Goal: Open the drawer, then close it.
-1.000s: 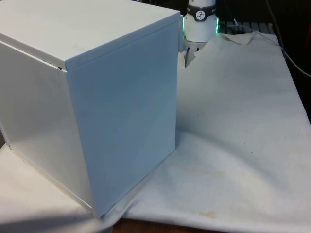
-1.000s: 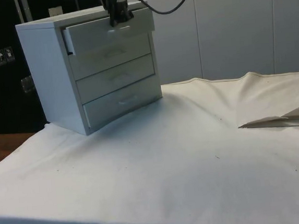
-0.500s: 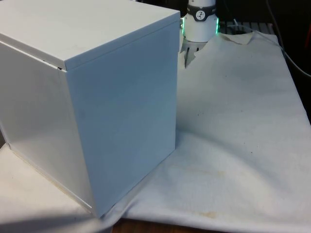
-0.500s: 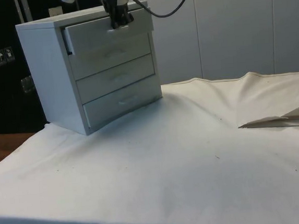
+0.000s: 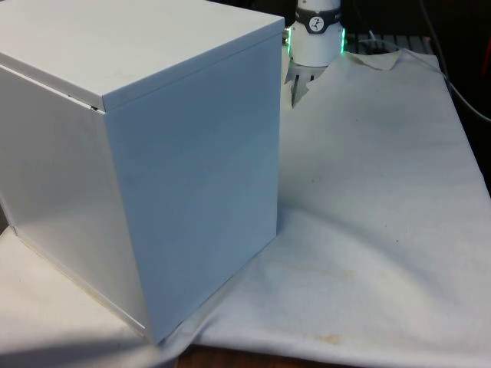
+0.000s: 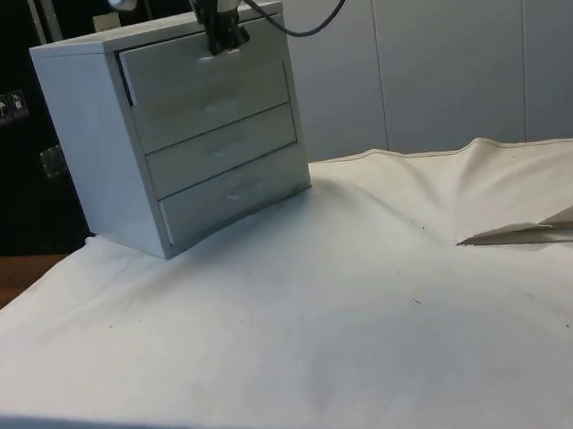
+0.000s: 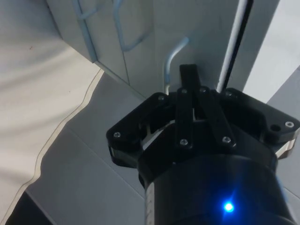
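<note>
We had our gripper (image 6: 222, 41) against the top drawer (image 6: 204, 76) of the chest of drawers (image 6: 89, 141), fingers pressed together beside its handle (image 7: 169, 63), pinching nothing. Over the last second the drawer, directly in front of the gripper, slid from ajar to nearly flush. We judged the closing almost done, one last push remaining.

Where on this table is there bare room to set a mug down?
The white cloth lies bare in front of the chest of drawers, out to the raised fold. It is crowded at the top drawer, where the gripper sits.
</note>
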